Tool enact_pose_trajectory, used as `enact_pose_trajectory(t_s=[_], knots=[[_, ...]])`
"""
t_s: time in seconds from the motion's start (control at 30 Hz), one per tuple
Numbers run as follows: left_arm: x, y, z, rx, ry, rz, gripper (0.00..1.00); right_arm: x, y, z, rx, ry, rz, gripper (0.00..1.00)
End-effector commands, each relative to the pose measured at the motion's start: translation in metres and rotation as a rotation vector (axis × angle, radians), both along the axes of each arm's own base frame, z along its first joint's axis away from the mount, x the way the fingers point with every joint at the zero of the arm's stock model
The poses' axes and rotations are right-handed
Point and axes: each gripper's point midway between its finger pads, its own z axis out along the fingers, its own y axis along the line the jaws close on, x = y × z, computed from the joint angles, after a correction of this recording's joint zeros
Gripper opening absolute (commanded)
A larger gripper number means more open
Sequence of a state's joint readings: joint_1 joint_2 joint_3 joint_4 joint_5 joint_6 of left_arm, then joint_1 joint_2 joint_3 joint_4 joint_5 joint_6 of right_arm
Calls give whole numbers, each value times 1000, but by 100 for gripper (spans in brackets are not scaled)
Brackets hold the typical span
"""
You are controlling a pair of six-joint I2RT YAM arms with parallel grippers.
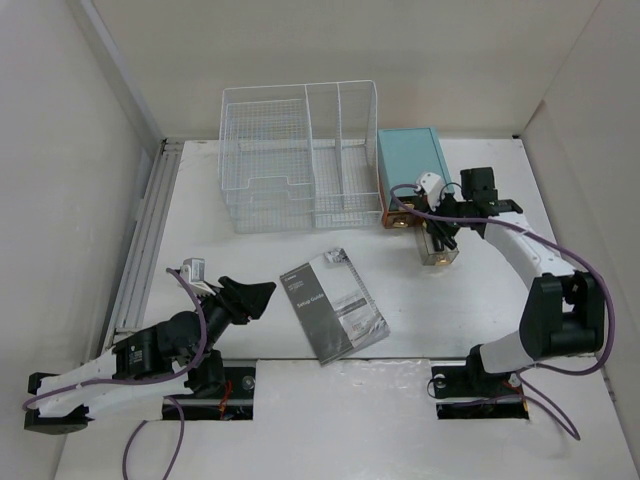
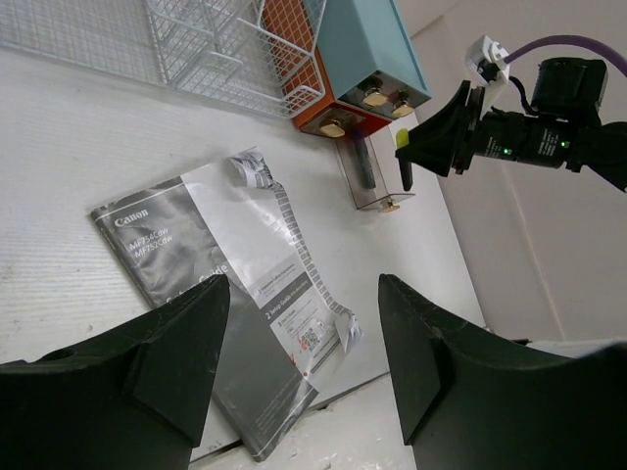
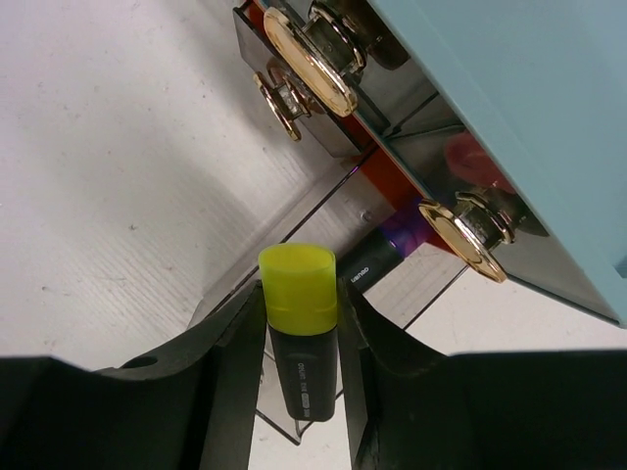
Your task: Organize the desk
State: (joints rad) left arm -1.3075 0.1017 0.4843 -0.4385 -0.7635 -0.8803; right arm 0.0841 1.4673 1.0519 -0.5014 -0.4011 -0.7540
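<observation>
The right hand squeezes a black marker with a yellow cap. Just under it is a clear drawer, sticking out of the teal box ahead. The left hand is wide apart, holding nothing. Below it a gray booklet lies flat on the white counter, which spreads under both hands. A wire rack stands farther off.

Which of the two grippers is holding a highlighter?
The right gripper: it clamps a yellow-capped highlighter close to the teal box. The left gripper stands open and empty.
</observation>
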Motion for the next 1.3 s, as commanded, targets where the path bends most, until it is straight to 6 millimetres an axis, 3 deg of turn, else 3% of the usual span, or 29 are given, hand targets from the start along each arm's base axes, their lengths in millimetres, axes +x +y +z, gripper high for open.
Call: enact_pose_trajectory(t_s=[0.0, 0.4, 0.47, 0.5, 0.53, 0.57, 0.67, 0.7, 0.9, 1.13, 1.17, 1.27], knots=[[0, 0, 11, -33, -19, -2, 59, 6, 3, 29, 37, -68, 2, 39], [0, 0, 11, -33, -19, -2, 58, 6, -3, 25, 43, -50, -12, 45], [0, 0, 11, -33, -19, -2, 58, 0, 3, 27, 73, -37, 12, 32], [0, 0, 11, -33, -19, -2, 58, -3, 7, 26, 83, -30, 38, 22], [0, 0, 11, -33, -19, -2, 58, -4, 6, 33, 83, -48, 65, 4], [0, 0, 11, -33, -19, -2, 58, -10, 14, 33, 108, -40, 120, 0], [0, 1, 12, -42, -21, -2, 58, -39, 22, 22, 69, 26, 356, 0], [0, 1, 12, -42, -21, -2, 58, -63, 23, 14, 78, 116, 416, 0], [0, 1, 12, -42, -21, -2, 58, -88, 7, -7, -59, 135, 586, 0], [0, 1, 12, -42, -21, -2, 58, -100, -14, -31, -174, 164, 559, 0], [0, 1, 12, -42, -21, -2, 58, -88, -19, -34, -206, 131, 526, 0], [0, 1, 12, -42, -21, -2, 58, -76, -32, -41, -254, 116, 381, 0]])
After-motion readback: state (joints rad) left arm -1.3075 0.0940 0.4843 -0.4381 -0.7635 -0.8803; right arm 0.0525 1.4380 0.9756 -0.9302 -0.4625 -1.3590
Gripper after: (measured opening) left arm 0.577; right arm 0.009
